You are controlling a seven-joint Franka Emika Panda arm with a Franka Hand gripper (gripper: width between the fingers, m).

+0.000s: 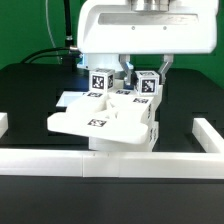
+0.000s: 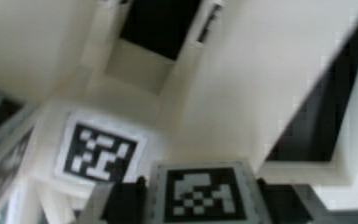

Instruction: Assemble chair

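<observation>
The partly joined chair (image 1: 100, 122) stands on the black table: a flat white slab on blocky white parts, with two tagged uprights (image 1: 100, 82) (image 1: 146, 85) rising at its back. My gripper (image 1: 128, 82) comes straight down on the right-hand upright. In the wrist view the gripper (image 2: 201, 196) is shut on a small white tagged chair part (image 2: 197, 190), with a dark finger (image 2: 137, 198) pressed to each side of it. A second tag (image 2: 101, 152) shows on a white part just beside it. A dark cut-out (image 2: 158, 30) opens in the panel beyond.
A low white border wall (image 1: 110, 166) runs along the front, with ends at the exterior view's left (image 1: 3, 123) and right (image 1: 205, 132). A flat white piece (image 1: 68, 98) lies on the table behind the chair. Black cables (image 1: 50, 55) trail at the back.
</observation>
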